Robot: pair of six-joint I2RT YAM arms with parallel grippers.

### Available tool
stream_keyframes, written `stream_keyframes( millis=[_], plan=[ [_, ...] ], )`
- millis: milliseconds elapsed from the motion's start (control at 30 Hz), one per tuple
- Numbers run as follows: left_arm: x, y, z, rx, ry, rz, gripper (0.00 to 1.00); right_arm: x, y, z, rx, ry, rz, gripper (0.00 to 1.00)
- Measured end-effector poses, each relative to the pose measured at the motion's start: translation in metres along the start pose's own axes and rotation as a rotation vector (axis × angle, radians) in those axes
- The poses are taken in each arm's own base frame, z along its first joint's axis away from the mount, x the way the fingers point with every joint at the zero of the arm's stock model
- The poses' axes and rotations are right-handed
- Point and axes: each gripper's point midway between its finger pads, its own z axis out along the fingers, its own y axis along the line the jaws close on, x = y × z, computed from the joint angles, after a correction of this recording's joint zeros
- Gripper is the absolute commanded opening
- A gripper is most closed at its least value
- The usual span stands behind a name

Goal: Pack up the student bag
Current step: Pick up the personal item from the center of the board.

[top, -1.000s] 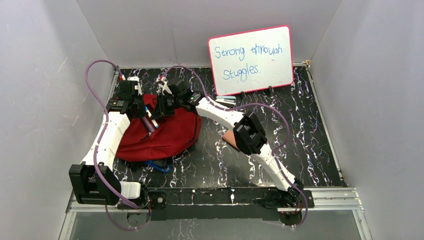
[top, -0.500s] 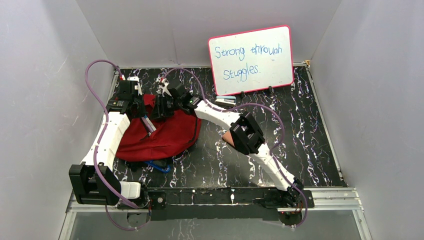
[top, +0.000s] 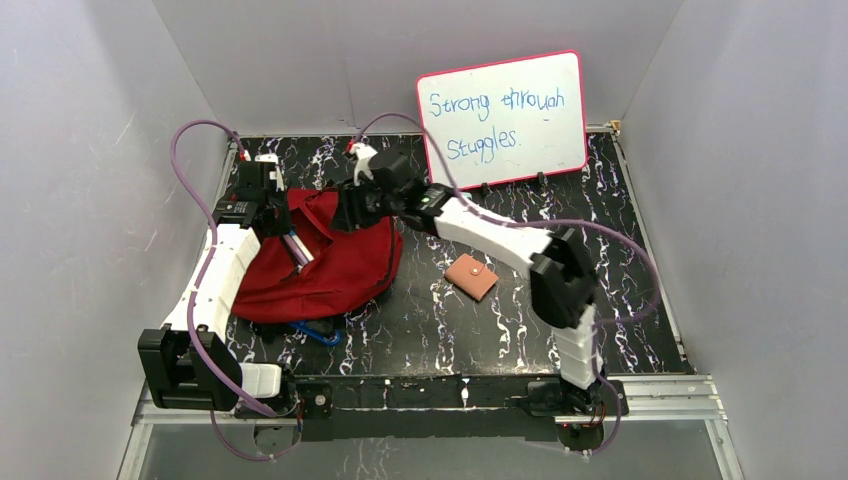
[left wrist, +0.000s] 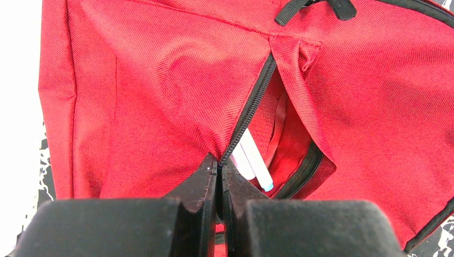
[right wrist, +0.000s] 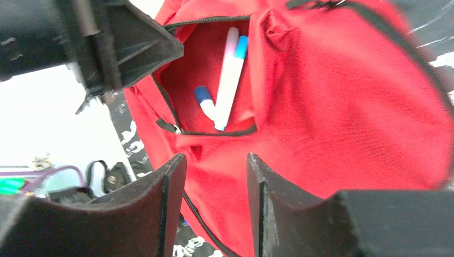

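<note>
Black marbled tabletop (top: pixel 620 250), veined in white and boxed in by plain grey walls, is carrying everything we are working with, and a pink-framed whiteboard (top: pixel 502 120) is leaning at the back.

Our student bag (top: pixel 330 270) is lying slumped at the left rear, soft red woven fabric edged with black zipper tape. We are clenching our left gripper (left wrist: pixel 219 168) tight on the bag's zipper edge (left wrist: pixel 251 107), pulling the pocket mouth agape. Inside, smooth white markers (right wrist: pixel 229 75) with blue caps are lying along the slit. Our right gripper (right wrist: pixel 214 163) is hovering over the bag beside that pocket, with its fingers parted and gripping nothing.

We are weighing one relation. A tan wallet (top: pixel 471 276) is lying flat on bare table to the right of the bag, apart from it, and toward the near side from our right fingers. It is looking small, squarish and leathery, with a snap tab, and it is turned corner-on like a diamond, so it is offering no real long axis. Our right arm is the nearer one, and our left is busy with the pocket. We are judging that the next move calls for the right fingers to swing leftward and down, then take a marker from the pocket.
</note>
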Motion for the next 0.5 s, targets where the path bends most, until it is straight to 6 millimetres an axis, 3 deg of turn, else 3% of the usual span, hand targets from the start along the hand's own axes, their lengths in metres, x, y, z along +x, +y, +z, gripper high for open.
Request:
stream_keyframes(
  millis=[133,233,300,400,500],
  plan=[
    [0.000,0.000,0.000,0.000,0.000,0.000,0.00,-0.033,-0.002,-0.061,0.074,-0.126,-0.142,0.69],
    [0.000,0.000,0.000,0.001,-0.001,0.000,0.00,-0.056,-0.025,-0.099,0.160,-0.196,-0.233,0.72],
    [-0.001,0.000,0.000,0.002,-0.002,-0.001,0.00,-0.065,-0.046,-0.112,0.216,-0.208,-0.276,0.73],
    [-0.001,-0.001,0.000,0.003,-0.005,-0.001,0.00,-0.058,-0.088,-0.122,0.296,-0.139,-0.318,0.74],
    [-0.002,-0.001,0.000,0.003,-0.006,-0.001,0.00,-0.029,-0.121,-0.115,0.339,-0.006,-0.351,0.75]
  ],
)
